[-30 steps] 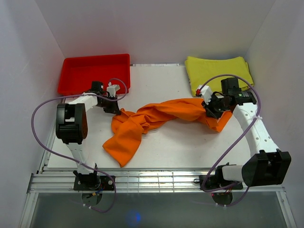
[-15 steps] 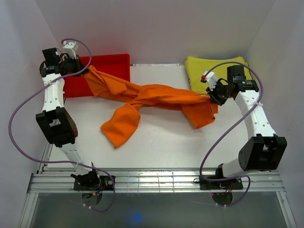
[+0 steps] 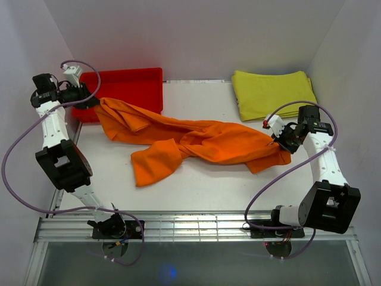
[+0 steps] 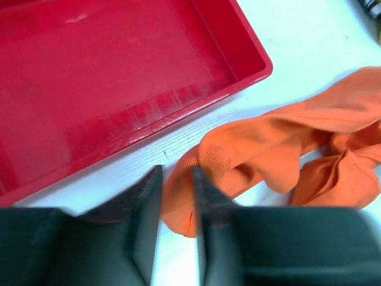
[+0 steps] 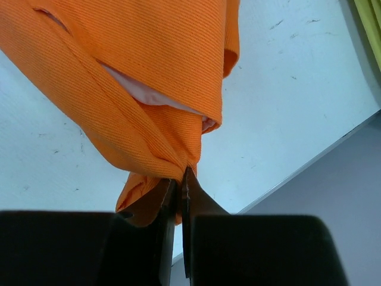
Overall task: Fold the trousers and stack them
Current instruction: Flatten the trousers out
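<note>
The bright orange trousers (image 3: 202,140) lie stretched across the table from left to right, with one leg end bunched toward the front (image 3: 156,167). My left gripper (image 3: 90,101) is at the far left by the red tray's corner, opening at the trousers' left end; the left wrist view shows the cloth (image 4: 262,155) between my parted fingers. My right gripper (image 3: 284,146) is at the right, shut on the trousers' right end. The right wrist view shows the fabric (image 5: 137,77) gathered into the closed gripper (image 5: 180,179) well above the table.
A red plastic tray (image 3: 125,86) stands at the back left, and shows in the left wrist view (image 4: 119,77). A folded yellow-green cloth (image 3: 271,92) lies at the back right. The table's right edge (image 5: 309,167) is close to my right gripper. White walls enclose the table.
Both grippers pulled the trousers apart, the left one rising and the right one coming down a little. The left end moved far left beside the tray, the right end moved right and nearer; the cloth now lies spread.
</note>
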`<state>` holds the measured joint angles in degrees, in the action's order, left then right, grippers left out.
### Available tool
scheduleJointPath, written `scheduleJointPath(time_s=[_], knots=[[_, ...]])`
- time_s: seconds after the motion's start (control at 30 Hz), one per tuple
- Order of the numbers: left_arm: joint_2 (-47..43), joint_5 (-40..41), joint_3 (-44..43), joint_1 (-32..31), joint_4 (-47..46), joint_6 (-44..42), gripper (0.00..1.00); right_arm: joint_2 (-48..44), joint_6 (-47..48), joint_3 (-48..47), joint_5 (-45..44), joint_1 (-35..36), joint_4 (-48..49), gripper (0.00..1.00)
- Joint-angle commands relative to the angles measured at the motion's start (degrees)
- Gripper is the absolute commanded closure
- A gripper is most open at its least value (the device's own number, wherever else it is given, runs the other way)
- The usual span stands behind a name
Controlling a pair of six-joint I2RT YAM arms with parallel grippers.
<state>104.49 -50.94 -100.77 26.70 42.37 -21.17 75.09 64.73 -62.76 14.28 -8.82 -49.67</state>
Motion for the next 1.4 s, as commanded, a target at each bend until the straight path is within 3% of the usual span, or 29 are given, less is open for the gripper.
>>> scheduleJointPath(time_s=[0.0,0.03,0.07,0.13,0.27,0.43,0.6,0.63,0.67,0.7,0.73,0.8,0.9,0.97,1.03,1.1,1.17,1.37], knots=[[-3.1,-0.4,3.7,-4.4,7.6,-13.6,0.59,-1.5,3.1,0.3,-1.0,-0.2,0.1,0.92],[-5.6,0.5,5.0,-4.6,7.6,-15.3,0.52,-1.4,2.9,0.3,-1.2,-0.2,-0.2,0.92],[-6.7,-0.2,5.9,-5.0,7.6,-17.8,0.37,-1.0,2.6,0.5,-1.3,-0.2,-0.7,0.92],[-8.8,-0.5,7.9,-7.0,8.0,-19.2,0.29,-0.5,2.5,0.7,-1.2,-0.2,-1.6,0.92],[-12.8,1.5,12.6,-15.8,11.8,-25.7,0.29,0.3,1.6,0.4,-0.7,-0.2,-2.2,0.92],[-12.9,4.3,21.8,-29.1,11.9,-26.9,0.28,-1.5,2.4,3.3,-2.1,-0.2,-3.2,0.92],[-1.4,6.3,19.9,-40.4,10.5,-20.2,0.23,-3.2,1.7,5.2,-1.4,-0.2,-2.4,0.92],[1.0,8.3,18.4,-41.7,9.9,-18.4,0.33,-2.3,0.7,4.3,-0.9,-0.2,-2.3,0.92],[2.1,10.4,16.5,-42.4,10.6,-18.6,0.52,-1.7,0.3,3.8,-0.8,-0.2,-2.2,0.92],[1.9,11.1,14.4,-42.3,13.1,-20.6,0.78,-1.4,0.2,3.4,-0.7,-0.2,-1.9,0.92],[-0.3,9.6,13.4,-40.3,15.4,-25.0,1.0,-1.1,0.3,3.2,-1.3,-0.2,-1.8,0.92],[-4.5,7.5,12.6,-34.6,22.5,-31.9,1.0,-1.3,1.2,3.9,-2.2,-0.3,-1.8,0.92],[-8.9,9.5,13.7,-19.1,37.9,-52.2,1.0,-3.4,3.7,6.9,-3.4,-0.8,-1.9,0.92],[-11.1,9.5,14.1,-17.0,38.0,-55.0,1.0,-4.1,4.6,7.8,-3.6,-1.0,-2.0,0.92],[-13.5,8.2,15.0,-9.8,38.0,-58.6,1.0,-4.7,5.2,8.6,-4.3,-1.5,-2.0,0.92],[-17.9,10.8,17.8,-5.7,38.1,-67.4,1.0,-5.6,6.5,10.2,-5.1,-2.7,-2.1,0.92],[-22.7,17.6,26.0,-3.3,37.8,-78.4,1.0,-6.4,8.1,11.8,-5.5,-4.4,-2.1,0.92],[-24.0,26.8,42.4,7.5,27.9,-84.8,1.0,-4.9,13.7,13.5,-6.8,-10.2,-1.4,0.92]])
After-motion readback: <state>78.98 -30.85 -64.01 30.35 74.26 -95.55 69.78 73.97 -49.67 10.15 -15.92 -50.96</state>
